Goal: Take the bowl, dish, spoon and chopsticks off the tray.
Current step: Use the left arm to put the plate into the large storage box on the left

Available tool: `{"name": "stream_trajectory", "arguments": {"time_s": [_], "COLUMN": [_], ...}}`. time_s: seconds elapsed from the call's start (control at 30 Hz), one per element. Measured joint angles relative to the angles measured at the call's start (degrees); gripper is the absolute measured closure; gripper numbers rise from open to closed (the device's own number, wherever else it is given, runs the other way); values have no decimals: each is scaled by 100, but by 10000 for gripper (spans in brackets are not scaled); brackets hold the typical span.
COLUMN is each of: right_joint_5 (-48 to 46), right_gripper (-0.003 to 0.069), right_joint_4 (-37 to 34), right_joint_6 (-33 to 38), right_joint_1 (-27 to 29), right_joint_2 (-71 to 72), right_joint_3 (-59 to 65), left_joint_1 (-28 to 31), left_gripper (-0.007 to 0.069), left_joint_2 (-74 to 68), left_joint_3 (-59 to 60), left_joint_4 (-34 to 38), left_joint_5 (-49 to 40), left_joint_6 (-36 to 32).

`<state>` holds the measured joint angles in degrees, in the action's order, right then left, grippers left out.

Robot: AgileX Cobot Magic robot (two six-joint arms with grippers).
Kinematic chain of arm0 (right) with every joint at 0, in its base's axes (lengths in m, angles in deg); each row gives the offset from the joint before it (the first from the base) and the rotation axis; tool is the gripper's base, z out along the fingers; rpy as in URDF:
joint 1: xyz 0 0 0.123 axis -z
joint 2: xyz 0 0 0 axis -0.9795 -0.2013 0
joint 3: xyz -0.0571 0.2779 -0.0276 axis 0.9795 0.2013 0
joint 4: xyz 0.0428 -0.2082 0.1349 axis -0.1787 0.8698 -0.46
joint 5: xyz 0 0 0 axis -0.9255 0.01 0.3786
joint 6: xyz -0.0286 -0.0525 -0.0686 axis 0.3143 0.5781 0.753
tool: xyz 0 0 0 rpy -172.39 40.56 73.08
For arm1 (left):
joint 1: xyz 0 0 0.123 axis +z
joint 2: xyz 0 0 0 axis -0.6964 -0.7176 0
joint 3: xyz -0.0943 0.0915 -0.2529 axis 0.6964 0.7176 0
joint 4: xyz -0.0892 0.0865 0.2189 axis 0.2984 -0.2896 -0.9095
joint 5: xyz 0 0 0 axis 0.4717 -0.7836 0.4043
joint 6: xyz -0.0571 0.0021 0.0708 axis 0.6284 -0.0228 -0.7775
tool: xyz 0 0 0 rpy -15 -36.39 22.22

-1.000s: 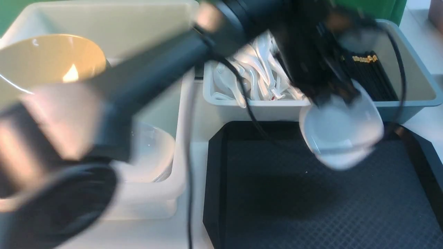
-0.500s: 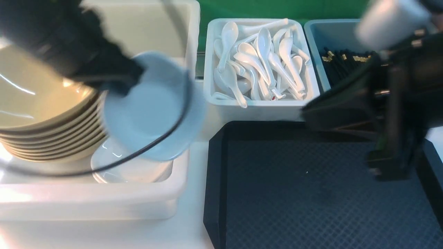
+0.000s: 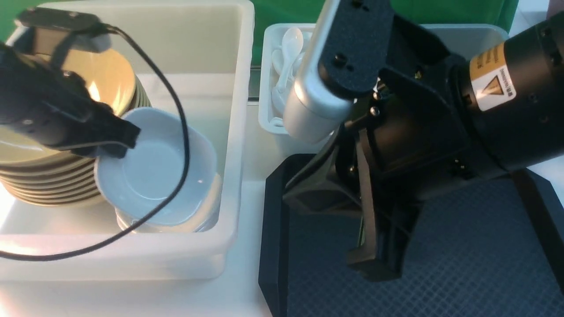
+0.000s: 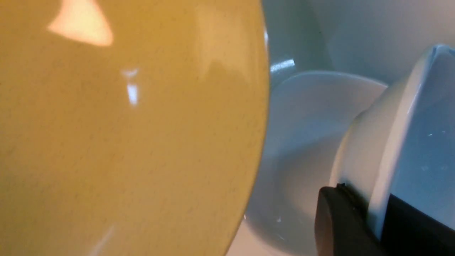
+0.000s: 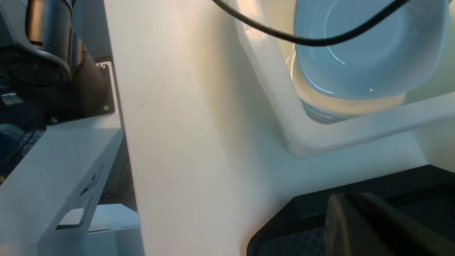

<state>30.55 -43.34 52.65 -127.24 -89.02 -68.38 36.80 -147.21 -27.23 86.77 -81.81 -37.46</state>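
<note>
The left claw (image 3: 120, 141) is clenched on the rim of the dish (image 3: 154, 180). In the left wrist view its black fingers (image 4: 337, 220) sit on either side of the white edge. The dish hangs tilted, hollow side up, directly over a stack of white dishes (image 3: 207, 215). Whether it touches the top one cannot be told. That stack stands in the near corner of the white tub (image 3: 240, 132), on the side nearest the tray. Just beside it in the same tub is a stack of tan bowls (image 3: 53, 185), whose glossy top bowl fills much of the left wrist view. A black cable (image 3: 183, 132) loops from the left arm across the dish and over the tub's front wall.

The tub rests on the white bench (image 3: 249, 264), close beside the tray (image 3: 462, 264). The right claw (image 3: 374, 264) hangs high over the tray's dark diamond-textured floor, pointing down. Its jaws are nearly closed. Behind the tray a white bin (image 3: 269, 119) holds white spoons (image 3: 291, 44), mostly hidden by the right arm. A grey-blue bin (image 3: 484, 30) stands next to it, and the arm covers its contents.
</note>
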Motion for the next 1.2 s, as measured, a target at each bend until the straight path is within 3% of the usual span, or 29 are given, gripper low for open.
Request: {"name": "stream_trajectory", "arguments": {"time_s": [0.13, 0.2, 0.47, 0.63, 0.73, 0.83, 0.97, 1.07, 1.2], "right_joint_5": [-258, -394, -579, -599, -599, -623, -642, -645, -671], "right_gripper": [614, 614, 614, 614, 614, 614, 614, 614, 614], "right_joint_4": [0, 5, 22, 228, 391, 574, 603, 611, 635], "right_joint_6": [4, 4, 45, 45, -22, -134, -161, -165, -165], "right_joint_1": [-15, -22, -22, -22, -22, -22, -22, -22, -22], "right_joint_2": [0, 0, 5, 36, 36, 36, 36, 36, 36], "right_joint_3": [-2, -2, -13, -13, -13, -19, -19, -19, -19], "left_joint_1": [-158, -224, -253, -253, -253, -253, -253, -253, -253], "left_gripper": [551, 454, 165, 99, 118, 191, 347, 534, 622], "left_joint_2": [-333, -397, -376, -65, 311, 821, 1184, 1199, 995], "left_joint_3": [0, -5, -372, -1021, -1274, -1303, -975, -262, 603], "left_joint_4": [33, -78, -468, -481, -476, -475, -498, -618, -842], "left_joint_5": [82, 144, -218, -876, -1073, -1215, -1206, -1069, -618], "left_joint_6": [-523, -685, -468, -147, 65, 276, 362, 377, 467]}}
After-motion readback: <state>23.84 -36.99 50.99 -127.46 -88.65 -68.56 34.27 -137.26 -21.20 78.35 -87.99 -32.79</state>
